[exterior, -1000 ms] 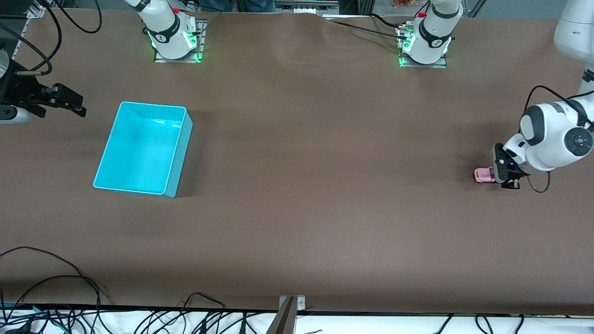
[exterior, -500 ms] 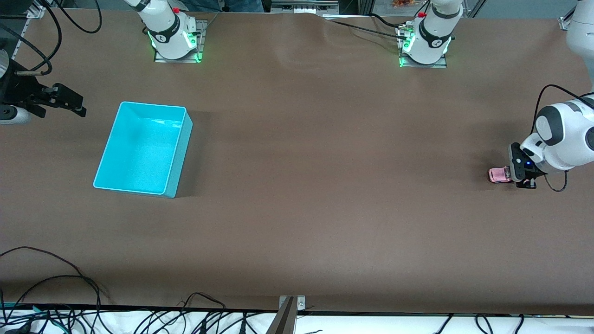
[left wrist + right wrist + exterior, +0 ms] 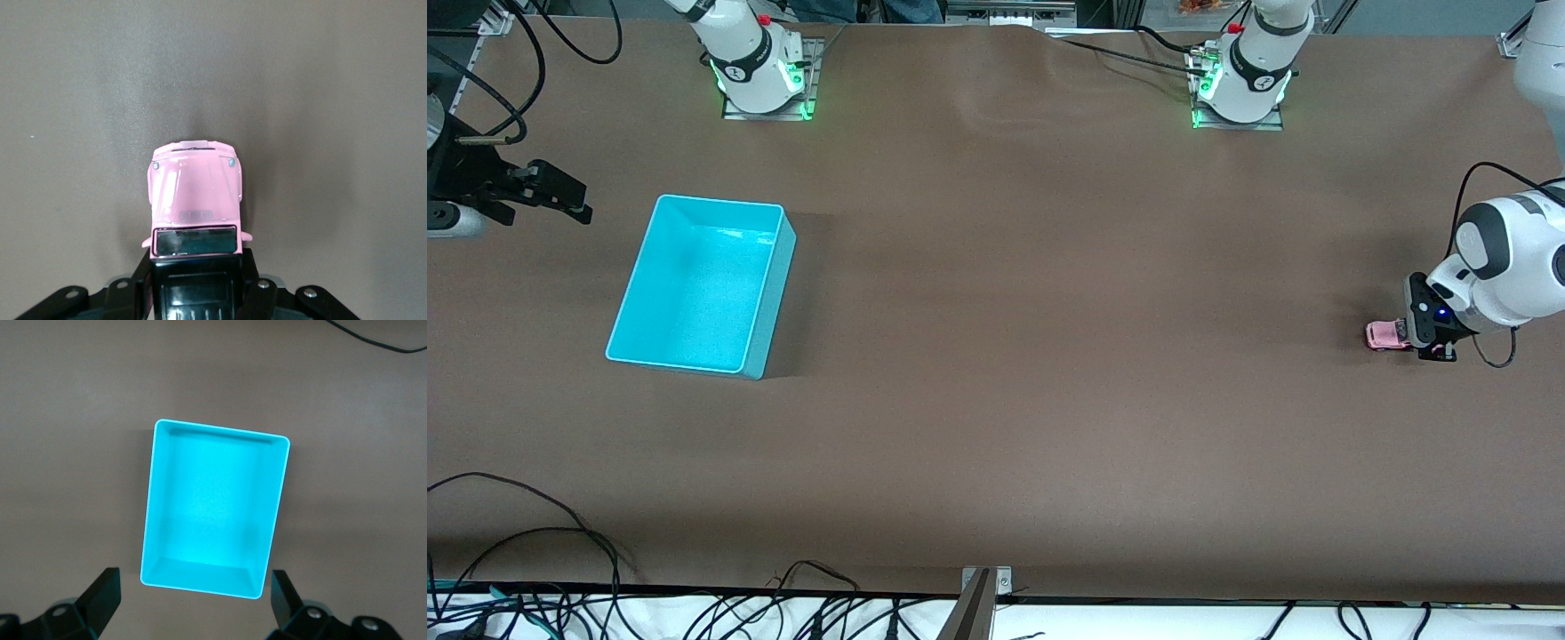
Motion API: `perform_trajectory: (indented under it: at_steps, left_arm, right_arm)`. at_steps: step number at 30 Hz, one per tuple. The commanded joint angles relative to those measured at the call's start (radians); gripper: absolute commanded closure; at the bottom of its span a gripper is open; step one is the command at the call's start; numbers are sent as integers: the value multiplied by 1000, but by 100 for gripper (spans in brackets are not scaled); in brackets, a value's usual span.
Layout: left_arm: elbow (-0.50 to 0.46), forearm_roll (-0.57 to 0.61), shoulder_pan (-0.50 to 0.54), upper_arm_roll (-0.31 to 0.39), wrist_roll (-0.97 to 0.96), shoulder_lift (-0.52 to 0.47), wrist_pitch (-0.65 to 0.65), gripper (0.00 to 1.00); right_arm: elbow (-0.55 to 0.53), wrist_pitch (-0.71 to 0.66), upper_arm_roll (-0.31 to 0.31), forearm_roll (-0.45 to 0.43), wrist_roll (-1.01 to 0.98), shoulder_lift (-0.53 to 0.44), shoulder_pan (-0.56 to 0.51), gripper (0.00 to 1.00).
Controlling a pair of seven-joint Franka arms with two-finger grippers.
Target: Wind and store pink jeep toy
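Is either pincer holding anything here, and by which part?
The left pincer grips the pink jeep toy by its black-roofed rear, on the table. The right pincer holds nothing.

pink jeep toy, upright, on table

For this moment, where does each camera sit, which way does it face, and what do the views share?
Front view: high across the table, facing both bases; shows the cyan bin and both arms.
Left wrist view: on the left arm, looking down at the pink jeep toy; the left end effector is shut on it.
Right wrist view: above the bin; the right end effector is open.
Shared: the jeep and the bin each show in the front view too.
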Motion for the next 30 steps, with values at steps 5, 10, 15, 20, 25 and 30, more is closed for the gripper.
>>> perform_trajectory:
  at_steps: [5, 10, 15, 20, 25, 30]
  left_arm:
    - [40, 40, 16, -4, 27, 54, 0, 70]
    - [45, 35, 16, -6, 27, 51, -1, 18]
    - [91, 25, 15, -13, 26, 40, -98, 0]
    - [144, 9, 12, -30, 26, 34, -193, 0]
    - [177, 5, 10, -50, 18, 16, -267, 0]
    - [236, -47, 8, -58, 8, -12, -342, 0]
  right_arm:
    - [14, -19, -2, 20, 0, -3, -3, 0]
    - [14, -18, -2, 20, 0, -3, -3, 0]
    - [14, -18, -2, 20, 0, -3, -3, 0]
    - [14, -18, -2, 20, 0, -3, -3, 0]
    - [14, -18, -2, 20, 0, -3, -3, 0]
    - [14, -18, -2, 20, 0, -3, -3, 0]
